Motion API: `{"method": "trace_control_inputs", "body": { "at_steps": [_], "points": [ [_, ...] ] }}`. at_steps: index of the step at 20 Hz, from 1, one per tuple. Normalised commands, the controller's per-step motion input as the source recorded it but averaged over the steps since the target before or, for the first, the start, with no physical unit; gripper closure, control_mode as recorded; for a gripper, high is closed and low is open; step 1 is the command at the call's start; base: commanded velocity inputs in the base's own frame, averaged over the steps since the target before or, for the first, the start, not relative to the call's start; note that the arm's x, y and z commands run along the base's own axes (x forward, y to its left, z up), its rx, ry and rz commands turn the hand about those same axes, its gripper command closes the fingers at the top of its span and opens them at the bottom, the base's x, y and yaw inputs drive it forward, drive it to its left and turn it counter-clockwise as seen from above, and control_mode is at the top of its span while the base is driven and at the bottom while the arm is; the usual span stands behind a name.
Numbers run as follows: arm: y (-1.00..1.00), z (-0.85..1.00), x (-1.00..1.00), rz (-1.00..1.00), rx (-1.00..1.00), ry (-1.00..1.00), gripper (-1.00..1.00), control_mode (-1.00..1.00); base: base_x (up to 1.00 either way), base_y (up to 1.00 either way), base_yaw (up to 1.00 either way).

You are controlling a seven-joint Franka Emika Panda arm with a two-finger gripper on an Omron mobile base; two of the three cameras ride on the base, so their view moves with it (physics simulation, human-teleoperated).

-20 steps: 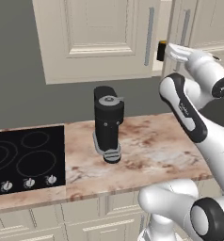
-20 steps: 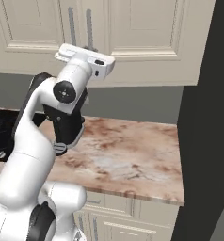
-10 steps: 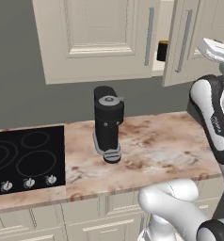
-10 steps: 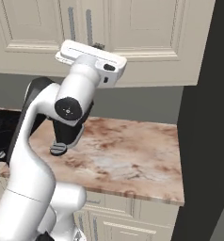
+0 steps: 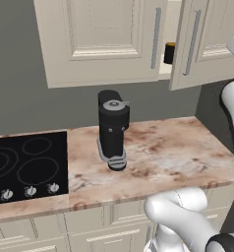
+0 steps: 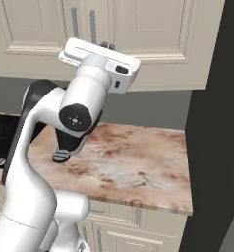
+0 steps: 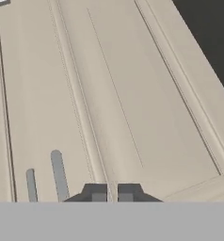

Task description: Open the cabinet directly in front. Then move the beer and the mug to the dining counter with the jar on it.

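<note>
Cooktop: a black cooktop is set into the far left of the marbled counter
Coffee machine: a dark coffee machine stands on that counter, just right of the cooktop
Cabinet: the cream upper cabinet hangs above; its left door is shut, its right door stands swung partly out toward the robot
Mug: the dark mug with a yellow top shows in the gap between the doors, on the shelf inside
Gripper: in the hand view the gripper has its tips pressed together, grasping nothing, held close to the door panel beside the grey bar handle
Step in hand: opening the cabinet, by my judgement only part done
Next move: likely to swing the right door wider so the shelf is reachable, then reach for the mug; the beer cannot be made out here
Change: against the picture a second ago the arm has moved right and up
</note>
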Motion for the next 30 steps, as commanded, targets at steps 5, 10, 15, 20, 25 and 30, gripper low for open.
{"method": "trace_control_inputs", "body": {
  "at_steps": [5, 10, 15, 20, 25, 30],
  "points": [
    [0.97, 0.0, -0.36, 0.2, -0.01, 0.0, -1.0, -1.0, 0.0, 0.0, 0.0],
    [1.0, 0.0, -0.24, 0.23, -0.11, 0.06, -1.0, -1.0, 0.0, 0.0, 0.0],
    [0.83, 0.0, -0.05, 0.09, -0.23, 0.12, -1.0, -1.0, 0.0, 0.0, 0.0],
    [0.4, -0.01, 0.0, 0.0, -0.21, 0.22, -1.0, -1.0, 0.0, 0.0, 0.0],
    [0.15, -0.2, -0.22, -0.07, -0.28, 0.09, -1.0, -1.0, 0.0, 0.0, 0.0],
    [0.17, -0.38, -0.5, -0.25, -0.35, 0.01, -1.0, -1.0, 0.0, 0.0, 0.0]
  ]
}}
